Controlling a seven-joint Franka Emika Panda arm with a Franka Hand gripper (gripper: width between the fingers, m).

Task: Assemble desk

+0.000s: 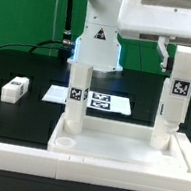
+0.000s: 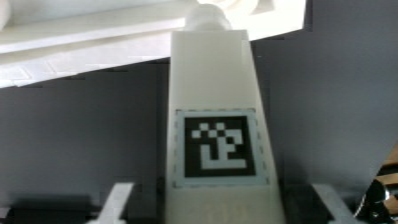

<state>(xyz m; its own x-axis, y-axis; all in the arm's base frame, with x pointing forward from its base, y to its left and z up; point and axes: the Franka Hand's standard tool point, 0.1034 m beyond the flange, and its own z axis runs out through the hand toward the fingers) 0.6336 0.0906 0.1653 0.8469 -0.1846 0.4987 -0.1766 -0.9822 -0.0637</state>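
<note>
Nearest the lens, the desk top (image 1: 115, 146) fills the lower right of the exterior view, rim up on the black table (image 1: 25, 112). Two legs stand upright at its far corners: the left leg (image 1: 74, 105) at centre-left and another leg at right, behind the held one. The arm's wrist hangs in the upper right, pointing down at a slant. Its gripper (image 1: 184, 69) is clamped on the held leg's upper end, with a finger on either side in the wrist view. One loose leg (image 1: 15, 90) lies flat at left, and the marker board (image 1: 102, 102) lies at centre.
</note>
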